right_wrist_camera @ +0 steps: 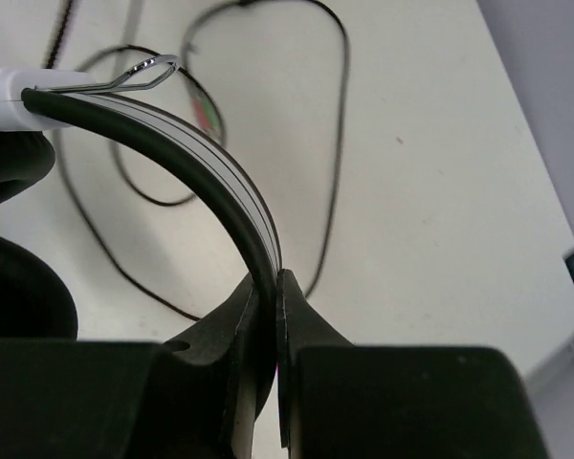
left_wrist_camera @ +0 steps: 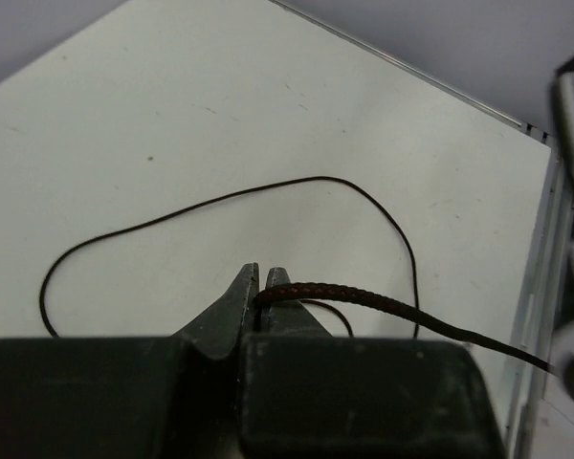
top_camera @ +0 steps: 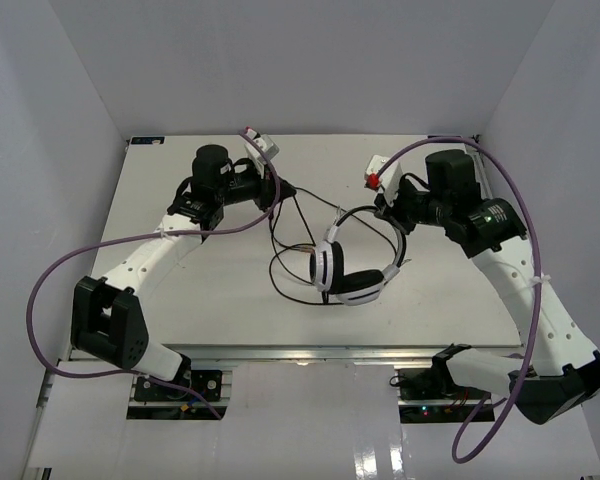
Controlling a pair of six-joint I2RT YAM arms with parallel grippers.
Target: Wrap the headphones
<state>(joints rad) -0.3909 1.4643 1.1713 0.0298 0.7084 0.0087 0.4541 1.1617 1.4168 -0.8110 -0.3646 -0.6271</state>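
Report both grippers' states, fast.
Left gripper: closed, pinching the cord.
Right gripper: closed on the headband.

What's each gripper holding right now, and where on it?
The left gripper pinches the cord; the right gripper clamps the headphones by the headband.

Flat white rectangular tabletop (top_camera: pixel 220 310), matte, faintly scuffed: centre of frame. Plain pale grey back wall (top_camera: pixel 300 60): top. Matching left wall (top_camera: pixel 40 150) and right wall (top_camera: pixel 570 110): frame edges. Silver metal rail (top_camera: pixel 310 352): along the tabletop's lower edge. Glossy white panel (top_camera: pixel 310 430): bottom, soft glare. Lighting even, diffuse.
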